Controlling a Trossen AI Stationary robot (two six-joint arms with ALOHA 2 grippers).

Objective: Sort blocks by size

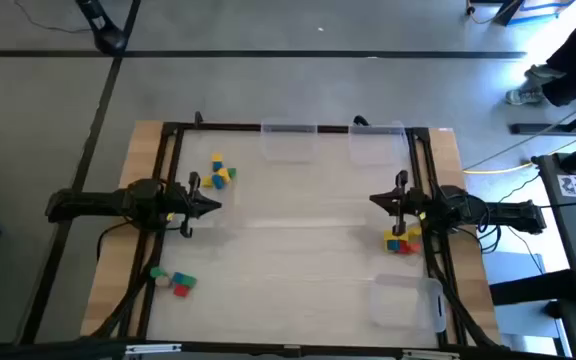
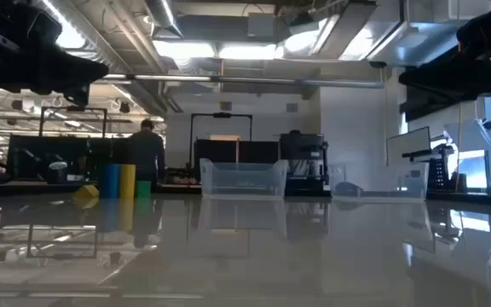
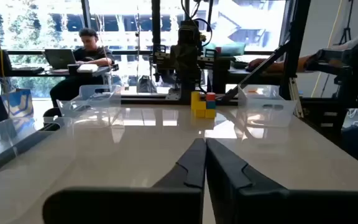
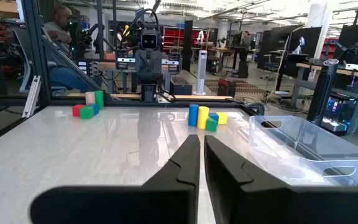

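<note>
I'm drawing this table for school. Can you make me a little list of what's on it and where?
table: pale top
top-left blocks: blue and yellow cluster, far left part
bottom-left blocks: green, tan, red cluster, near left corner
right blocks: yellow, red, blue cluster, by the right pincer
far bins: two clear ones at the far edge
near bin: clear one, near right corner
left pincer: shut, empty, left side
right pincer: shut, empty, right side
sorted yet: no blocks seen in a bin

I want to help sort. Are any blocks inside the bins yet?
No, the blocks lie in clusters on the table, and the bins look empty.
</note>
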